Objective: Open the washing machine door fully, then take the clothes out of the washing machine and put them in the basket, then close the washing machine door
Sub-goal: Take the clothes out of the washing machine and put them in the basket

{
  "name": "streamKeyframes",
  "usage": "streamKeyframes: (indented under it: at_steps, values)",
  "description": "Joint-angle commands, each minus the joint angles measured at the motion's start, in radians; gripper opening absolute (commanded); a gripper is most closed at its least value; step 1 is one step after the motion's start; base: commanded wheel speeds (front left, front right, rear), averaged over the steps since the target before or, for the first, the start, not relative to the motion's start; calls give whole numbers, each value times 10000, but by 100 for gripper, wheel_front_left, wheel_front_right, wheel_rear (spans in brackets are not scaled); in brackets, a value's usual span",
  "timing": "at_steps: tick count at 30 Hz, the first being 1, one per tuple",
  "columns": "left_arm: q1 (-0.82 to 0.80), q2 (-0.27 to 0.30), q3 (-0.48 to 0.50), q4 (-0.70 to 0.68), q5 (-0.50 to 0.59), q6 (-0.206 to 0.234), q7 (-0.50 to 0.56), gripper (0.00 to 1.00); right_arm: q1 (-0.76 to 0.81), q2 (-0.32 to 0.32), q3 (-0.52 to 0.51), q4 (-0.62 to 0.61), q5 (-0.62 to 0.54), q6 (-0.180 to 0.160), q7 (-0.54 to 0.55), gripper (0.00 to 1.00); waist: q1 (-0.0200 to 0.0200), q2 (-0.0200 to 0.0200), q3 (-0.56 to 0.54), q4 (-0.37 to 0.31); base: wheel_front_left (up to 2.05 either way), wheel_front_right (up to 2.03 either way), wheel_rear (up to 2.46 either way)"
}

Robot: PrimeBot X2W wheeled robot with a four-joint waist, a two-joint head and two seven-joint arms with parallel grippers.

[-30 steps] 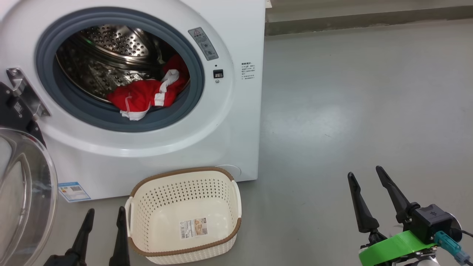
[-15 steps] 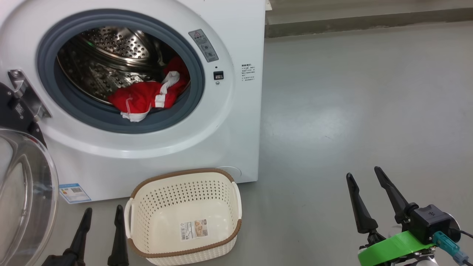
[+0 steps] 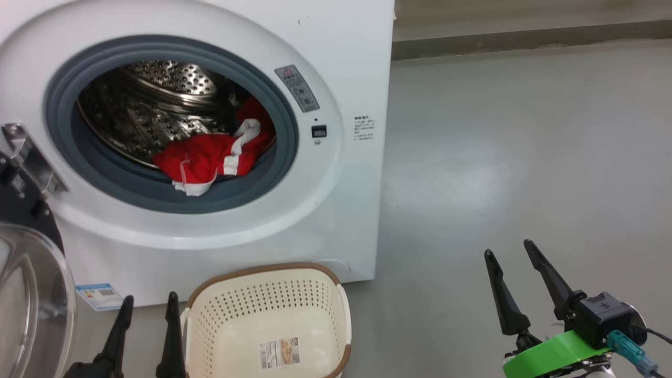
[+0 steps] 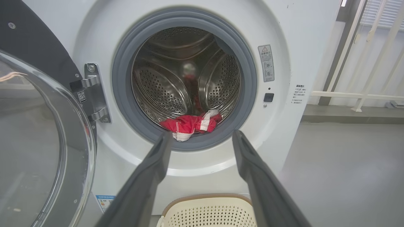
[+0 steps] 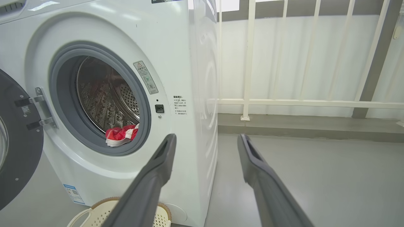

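Black-rimmed glass washing machine door (image 3: 29, 304) stands open. Bright red, white-trimmed clothes (image 3: 210, 157) lie at the front of the steel drum (image 3: 152, 100) in the white washing machine (image 3: 341, 79), above the cream perforated basket (image 3: 262, 269). Left claw (image 3: 149, 297) and right claw (image 3: 508, 248) gape wide, empty. Advise pinching bunched fabric and lifting it clear of the grey gasket (image 3: 173, 191). The left wrist view faces the drum squarely; the head view shows the basket floor.

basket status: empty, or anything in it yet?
Empty. The basket holds only the sticker on its floor; the clothes lie in the washing machine, at the front lip of the drum.
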Motion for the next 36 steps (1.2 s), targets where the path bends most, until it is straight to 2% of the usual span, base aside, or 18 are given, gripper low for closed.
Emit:
streamKeyframes:
  at_steps: [1,10,25,36]
  values:
    - [-274,42,391,-246,34,-87,-122,100,-137,-35,216,-210,5,6,-65,100,0,0,14,21,164,-164,0]
    - [-281,-74,472,-137,106,-103,-122,100,-182,-35,244,-142,-19,6,-65,100,0,0,66,39,96,-96,0]
    - [-415,-128,443,-19,219,-253,-122,100,-213,-35,279,-154,77,6,-65,100,0,0,159,13,3,-3,0]
    - [-939,-237,451,-137,150,-293,-122,100,-434,-35,374,-461,173,6,-65,100,0,0,946,196,0,0,0]
